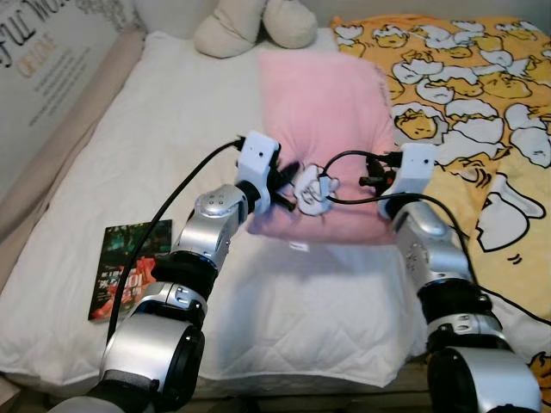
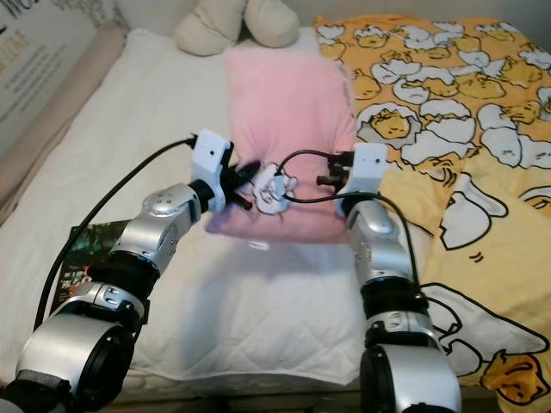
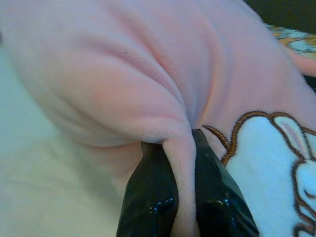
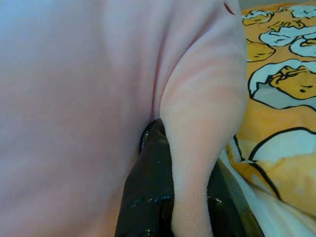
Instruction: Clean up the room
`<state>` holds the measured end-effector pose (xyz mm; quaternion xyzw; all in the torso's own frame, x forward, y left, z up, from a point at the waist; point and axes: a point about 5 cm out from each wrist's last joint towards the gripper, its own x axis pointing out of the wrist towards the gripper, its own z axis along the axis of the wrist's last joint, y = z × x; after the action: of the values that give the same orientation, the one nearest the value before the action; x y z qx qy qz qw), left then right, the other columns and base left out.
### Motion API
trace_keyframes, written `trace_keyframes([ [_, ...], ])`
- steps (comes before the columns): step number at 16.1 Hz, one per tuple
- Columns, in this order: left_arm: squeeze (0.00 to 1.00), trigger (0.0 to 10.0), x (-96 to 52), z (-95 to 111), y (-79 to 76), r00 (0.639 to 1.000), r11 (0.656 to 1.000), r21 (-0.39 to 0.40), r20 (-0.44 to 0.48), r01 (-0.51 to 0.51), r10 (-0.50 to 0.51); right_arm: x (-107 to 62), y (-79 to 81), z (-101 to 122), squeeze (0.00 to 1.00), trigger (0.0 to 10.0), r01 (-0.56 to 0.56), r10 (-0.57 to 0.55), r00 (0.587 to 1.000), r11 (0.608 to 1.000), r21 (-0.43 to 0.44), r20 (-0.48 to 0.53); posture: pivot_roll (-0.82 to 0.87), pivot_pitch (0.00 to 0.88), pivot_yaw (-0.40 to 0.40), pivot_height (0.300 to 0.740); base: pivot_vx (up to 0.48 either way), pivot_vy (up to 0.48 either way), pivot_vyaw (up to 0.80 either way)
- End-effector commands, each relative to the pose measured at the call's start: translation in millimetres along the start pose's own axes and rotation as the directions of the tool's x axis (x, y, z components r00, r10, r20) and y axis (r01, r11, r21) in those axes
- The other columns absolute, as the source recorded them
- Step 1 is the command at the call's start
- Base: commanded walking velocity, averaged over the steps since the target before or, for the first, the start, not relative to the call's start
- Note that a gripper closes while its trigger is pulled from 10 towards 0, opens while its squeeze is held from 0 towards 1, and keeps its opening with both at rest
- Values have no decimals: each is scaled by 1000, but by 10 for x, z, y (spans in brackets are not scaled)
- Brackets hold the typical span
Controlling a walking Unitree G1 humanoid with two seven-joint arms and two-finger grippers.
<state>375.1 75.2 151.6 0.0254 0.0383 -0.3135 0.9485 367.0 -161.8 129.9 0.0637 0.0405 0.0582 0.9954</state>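
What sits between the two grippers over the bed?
In the left eye view, the plump pink pillow, its white cartoon patch between left gripper and right gripper, both pinching it.

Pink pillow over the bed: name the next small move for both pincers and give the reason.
Probably lift both pincers together, carrying the pink pillow above the white mattress. The left pincer and right pincer each have a fold of pink fleece pinched between their fingers, at the pillow's left and right sides, so the grip looks set and the pillow is already lifted.
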Motion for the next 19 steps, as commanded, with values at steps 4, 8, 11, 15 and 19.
trace_keyframes([
  [4,0,10000,-3,153,26,990,995,41,110,-93,88,-78,107,-40,0,10000,-13,18,999,994,-111,48,-244,0,84,740,0,189,0],
  [8,0,10000,5,129,36,987,989,68,102,-128,121,-70,142,6,0,10000,-25,34,997,993,-119,72,-246,0,76,740,0,480,0],
  [11,0,10000,10,135,48,983,986,58,107,-155,148,-64,139,11,0,10000,-28,37,997,991,-131,68,-240,0,70,740,0,480,0],
  [15,0,10000,11,98,26,983,985,54,99,-162,156,-54,144,-13,0,10000,-35,43,998,988,-151,51,-234,0,66,740,0,480,327],
  [19,0,10000,19,87,11,981,984,50,98,-171,165,-65,137,-63,0,10000,-42,48,998,987,-153,38,-231,0,64,740,0,480,0],
])
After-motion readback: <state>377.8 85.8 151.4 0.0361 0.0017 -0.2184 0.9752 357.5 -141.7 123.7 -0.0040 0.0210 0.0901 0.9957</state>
